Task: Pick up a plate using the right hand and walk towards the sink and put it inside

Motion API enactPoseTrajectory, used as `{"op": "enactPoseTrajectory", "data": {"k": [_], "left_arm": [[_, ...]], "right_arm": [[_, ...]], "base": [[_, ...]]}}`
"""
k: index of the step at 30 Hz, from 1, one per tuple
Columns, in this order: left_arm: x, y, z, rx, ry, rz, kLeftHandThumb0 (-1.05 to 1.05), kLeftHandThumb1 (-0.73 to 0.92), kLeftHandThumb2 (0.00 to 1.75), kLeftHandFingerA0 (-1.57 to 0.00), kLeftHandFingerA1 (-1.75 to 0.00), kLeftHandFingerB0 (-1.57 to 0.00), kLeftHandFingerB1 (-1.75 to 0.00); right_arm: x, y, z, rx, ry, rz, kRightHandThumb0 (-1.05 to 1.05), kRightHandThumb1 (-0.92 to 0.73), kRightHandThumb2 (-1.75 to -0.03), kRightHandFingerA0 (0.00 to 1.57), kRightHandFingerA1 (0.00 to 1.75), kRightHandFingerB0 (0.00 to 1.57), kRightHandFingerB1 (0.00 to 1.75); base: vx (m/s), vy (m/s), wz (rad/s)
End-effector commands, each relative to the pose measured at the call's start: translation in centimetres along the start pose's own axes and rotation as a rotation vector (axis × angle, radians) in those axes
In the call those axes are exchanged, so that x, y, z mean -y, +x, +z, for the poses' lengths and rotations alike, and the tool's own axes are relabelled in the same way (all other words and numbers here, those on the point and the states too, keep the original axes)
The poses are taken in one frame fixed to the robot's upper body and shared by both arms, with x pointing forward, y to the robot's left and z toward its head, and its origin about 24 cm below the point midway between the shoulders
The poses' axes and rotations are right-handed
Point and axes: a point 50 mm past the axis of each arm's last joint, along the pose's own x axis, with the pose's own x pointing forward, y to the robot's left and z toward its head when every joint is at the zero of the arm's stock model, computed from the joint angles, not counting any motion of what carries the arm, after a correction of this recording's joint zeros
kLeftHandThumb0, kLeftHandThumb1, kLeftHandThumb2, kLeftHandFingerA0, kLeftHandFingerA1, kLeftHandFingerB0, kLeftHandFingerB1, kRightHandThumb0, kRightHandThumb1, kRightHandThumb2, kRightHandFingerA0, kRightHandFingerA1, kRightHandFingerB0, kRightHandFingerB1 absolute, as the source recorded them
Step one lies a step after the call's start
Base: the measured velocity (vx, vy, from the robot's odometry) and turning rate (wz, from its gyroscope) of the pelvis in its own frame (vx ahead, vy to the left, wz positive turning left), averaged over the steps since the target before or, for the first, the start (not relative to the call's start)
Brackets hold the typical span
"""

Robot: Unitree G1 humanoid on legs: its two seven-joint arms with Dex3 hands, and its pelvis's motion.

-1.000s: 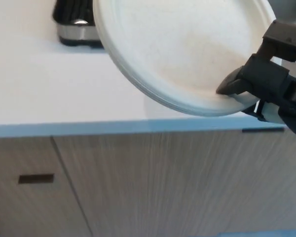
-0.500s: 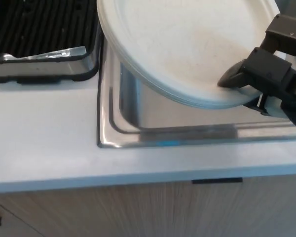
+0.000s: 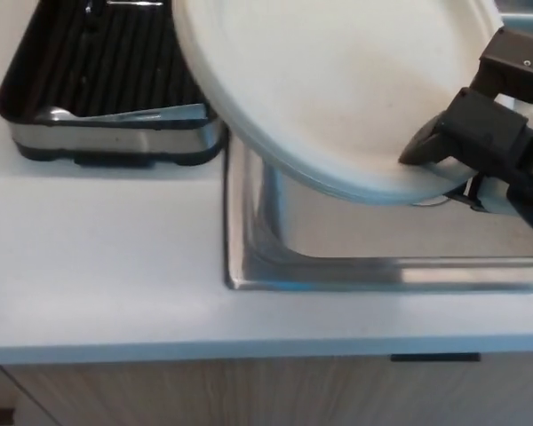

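Head view, looking down: your right hand point(image 3: 480, 146), black and blocky, is clamped on the near right rim of the round white plate point(image 3: 338, 80), thumb on top of the lip. The plate hangs in the air, tilted a little, and fills the upper middle of the picture. Below it you have the stainless steel sink point(image 3: 249, 257), its left wall and near rim shining, the basin floor showing pale under the plate's near edge. So the plate is above the basin, not in it, and touches nothing but your hand.

To the left of the sink sits the black ribbed drying tray with a steel band point(image 3: 107, 133), just beside the basin's left rim, resting on the white surface point(image 3: 98, 266). Something metallic lies along its near edge; you can't tell what it is. The pale wood cabinet front point(image 3: 249, 395) runs along the bottom of the picture.

Your left hand is not in view.

By my reading the carry is still going on and you are not yet at the placing step. The next move calls for moving the plate further right over the sink, then lowering it straight down, keeping its left edge inside the sink wall and off the tray, then opening the fingers only once it rests on the bottom. Let go from this height and it may clatter or tip.
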Motion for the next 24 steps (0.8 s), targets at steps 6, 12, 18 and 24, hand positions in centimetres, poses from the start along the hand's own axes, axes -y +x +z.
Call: {"op": "enactPoseTrajectory", "data": {"k": [6,12,18,24], "left_arm": [[-0.9,-0.3,-0.6,0.013,-0.021,0.017,0.01,0.71,1.33,-1.23,-1.26,-1.03,-1.12],[-0.9,-0.1,-0.3,0.010,-0.035,0.015,0.01,0.74,1.34,-1.22,-1.25,-1.02,-1.12],[-0.8,-0.2,-0.3,0.017,-0.003,0.013,0.04,0.71,1.33,-1.19,-1.24,-0.96,-1.08],[-0.4,-0.2,-0.2,0.023,-0.022,0.004,0.04,0.57,1.60,-0.93,-1.60,-0.79,-1.31]], "right_arm": [[1.3,-0.1,-2.0,-0.011,-0.068,0.038,-0.10,-0.36,-1.32,0.99,1.75,0.69,1.75],[1.8,-0.1,-3.3,-0.010,-0.095,0.058,-0.10,-0.37,-1.31,0.98,1.75,0.74,1.73],[1.4,-1.1,-4.3,-0.039,-0.112,0.142,-0.21,-0.44,-1.20,1.25,1.44,1.05,1.34],[1.2,-0.8,-4.1,-0.023,-0.108,0.137,-0.12,-0.40,-1.26,0.95,1.75,0.72,1.74]], "base": [[-0.12,-0.231,-0.12],[-0.08,-0.132,-0.01],[-0.05,0.095,-0.05],[0.01,0.225,0.09]]}}
